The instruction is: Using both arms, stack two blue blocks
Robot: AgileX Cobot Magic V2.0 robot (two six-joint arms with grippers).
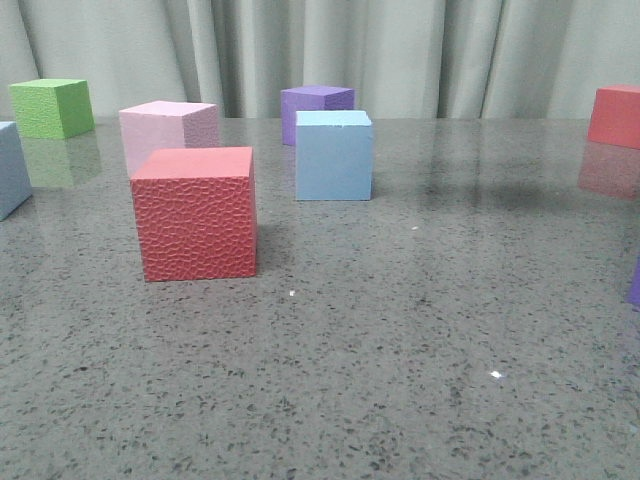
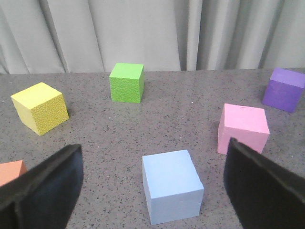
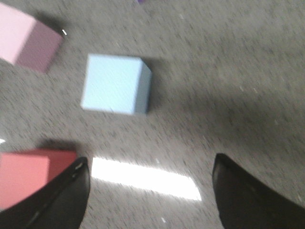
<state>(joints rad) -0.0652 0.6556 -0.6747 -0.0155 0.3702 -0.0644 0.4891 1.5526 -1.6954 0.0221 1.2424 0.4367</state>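
Both pincers gape wide, holding nothing: left pincer point(image 2: 152, 191) faces one blue block point(image 2: 171, 185), right pincer point(image 3: 150, 195) hangs near the other blue block point(image 3: 116, 84).

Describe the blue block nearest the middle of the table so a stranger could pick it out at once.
Start in the front view at the big textured red cube near the table's left front. Look to its right and farther back: the blue block stands there, just in front of the purple cube. It is the only pale sky-blue, smooth-faced cube wholly in view; its neighbours are red, pink and purple.
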